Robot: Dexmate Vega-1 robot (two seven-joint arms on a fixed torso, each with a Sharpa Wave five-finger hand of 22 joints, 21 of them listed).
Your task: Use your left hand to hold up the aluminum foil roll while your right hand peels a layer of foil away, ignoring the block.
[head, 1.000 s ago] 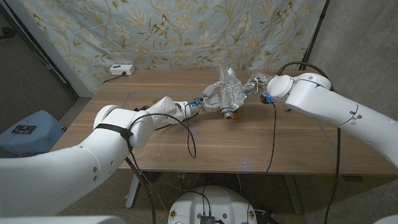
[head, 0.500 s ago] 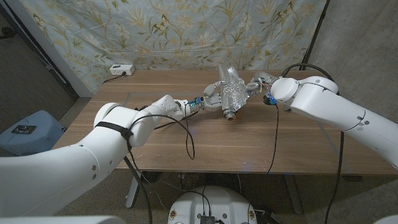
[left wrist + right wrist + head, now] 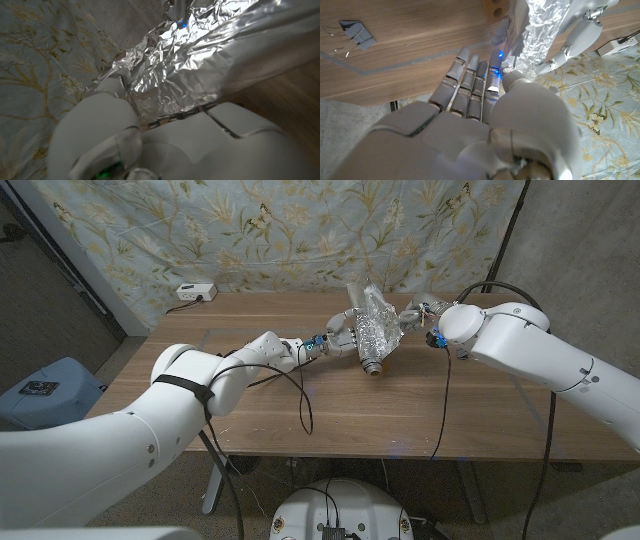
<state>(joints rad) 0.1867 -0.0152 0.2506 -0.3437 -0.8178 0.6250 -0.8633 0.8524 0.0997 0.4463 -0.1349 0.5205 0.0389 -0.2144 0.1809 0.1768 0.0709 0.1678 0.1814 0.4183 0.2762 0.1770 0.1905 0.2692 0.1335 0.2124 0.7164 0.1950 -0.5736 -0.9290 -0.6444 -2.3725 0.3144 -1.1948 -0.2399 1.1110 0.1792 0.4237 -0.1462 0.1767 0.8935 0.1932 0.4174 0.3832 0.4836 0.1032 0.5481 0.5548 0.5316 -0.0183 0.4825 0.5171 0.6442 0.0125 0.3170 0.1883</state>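
Both robot hands meet at the foil roll, held up toward the far edge of the desk.

The left robot hand [image 3: 338,340] grips the aluminum foil roll [image 3: 368,332], which stands tilted with its cardboard core end [image 3: 374,367] low over the desk [image 3: 250,405]. A crumpled loose layer of foil [image 3: 200,60] spreads off the roll. The right robot hand [image 3: 415,315] reaches in from the other side, its fingers [image 3: 470,82] stretched out against the foil; I cannot tell whether it pinches the layer. A power strip [image 3: 195,292] lies by the far left corner.
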